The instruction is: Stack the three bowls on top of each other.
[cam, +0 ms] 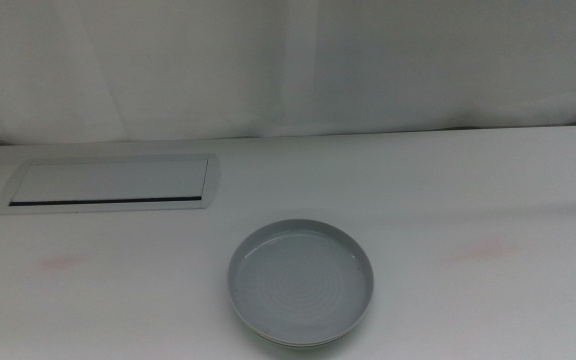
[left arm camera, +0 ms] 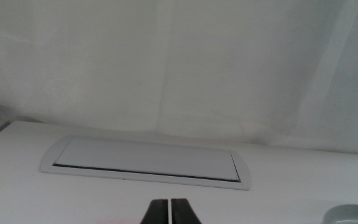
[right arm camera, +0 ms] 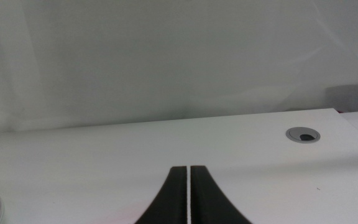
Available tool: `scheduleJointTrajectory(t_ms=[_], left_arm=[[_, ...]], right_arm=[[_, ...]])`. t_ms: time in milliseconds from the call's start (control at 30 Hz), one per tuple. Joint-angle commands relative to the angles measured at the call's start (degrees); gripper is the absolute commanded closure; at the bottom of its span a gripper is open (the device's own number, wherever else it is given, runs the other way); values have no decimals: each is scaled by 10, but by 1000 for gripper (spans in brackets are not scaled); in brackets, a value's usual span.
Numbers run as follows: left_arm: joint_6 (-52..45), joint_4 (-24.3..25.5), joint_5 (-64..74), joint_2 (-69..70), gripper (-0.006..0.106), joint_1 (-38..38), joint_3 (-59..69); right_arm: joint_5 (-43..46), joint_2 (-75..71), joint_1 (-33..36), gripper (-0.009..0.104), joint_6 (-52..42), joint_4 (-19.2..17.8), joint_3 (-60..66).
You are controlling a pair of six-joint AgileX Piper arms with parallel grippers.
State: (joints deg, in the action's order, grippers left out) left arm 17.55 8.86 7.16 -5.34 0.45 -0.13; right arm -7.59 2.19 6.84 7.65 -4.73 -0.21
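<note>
Bowls [cam: 301,284] sat stacked near the table's [cam: 448,190] front edge, middle-ish, grey one on top, a paler rim peeking out underneath. Couldn't tell the green one apart. Left gripper [left arm camera: 170,213] pulled back, jaws shut, facing the white panel [cam: 108,185]. Right gripper [right arm camera: 188,196] closed too, holding nothing.

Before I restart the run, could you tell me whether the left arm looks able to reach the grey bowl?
Probably yes: nothing stands between the left end effector, shut, and the grey bowl, which tops the stack.
</note>
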Motion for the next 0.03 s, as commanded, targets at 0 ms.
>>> scheduleJointTrajectory(t_ms=[0], left_arm=[[-2,-3,1,2,103,-5,22]], right_arm=[[8,2,1,97,-1,-1,23]])
